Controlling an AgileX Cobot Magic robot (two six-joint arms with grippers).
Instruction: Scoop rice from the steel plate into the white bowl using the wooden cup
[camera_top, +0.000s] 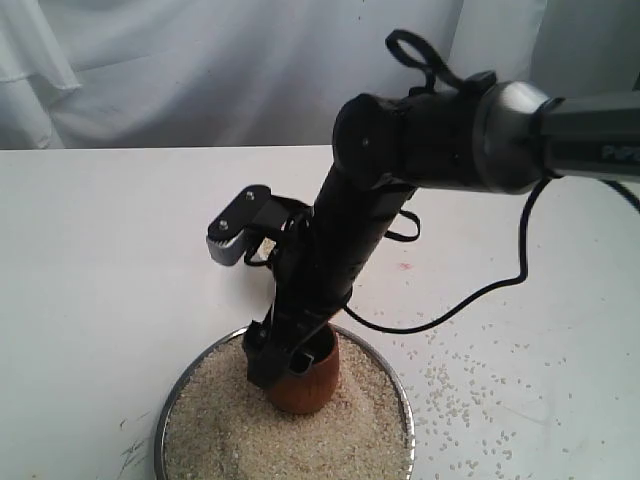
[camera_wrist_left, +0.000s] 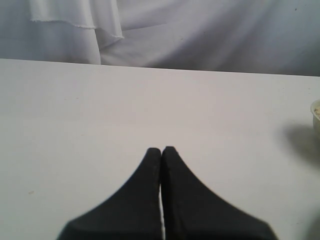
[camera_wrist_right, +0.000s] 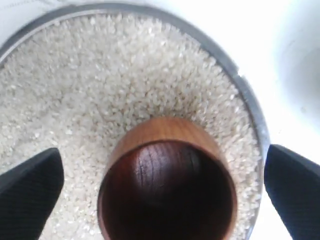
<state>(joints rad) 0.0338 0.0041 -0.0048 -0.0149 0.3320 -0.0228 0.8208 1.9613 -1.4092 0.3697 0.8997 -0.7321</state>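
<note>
Right gripper (camera_wrist_right: 162, 165) is down over the large round shallow steel plate (camera_wrist_right: 248, 97), its black fingers (camera_wrist_right: 30, 190) spread wide, gripping nothing. The small rounded brown wooden cup (camera_wrist_right: 167, 180) stands squarely between them, touching neither, mouth up, dark inside empty, base bedded in the heaped pale uncooked rice (camera_wrist_right: 100, 75). Here's the danger: that glossy curved wall looks slippery, and if one finger lands first the cup could tip or skate sideways through the grain. The plate's thin rim runs just outside one finger, so a shove that way would likely send rice over the edge. Loose grains (camera_top: 450, 380) already dot the white table (camera_top: 100, 250) on that side. A black cable (camera_top: 480, 290) trails behind the arm, clear of the fingers. Left gripper (camera_wrist_left: 161, 150) sits with its fingers pressed together, empty, bare table beyond its tips. The small white bowl (camera_wrist_left: 316, 114) shows only as a sliver well off to one side of them, but the carry across looks short.
</note>
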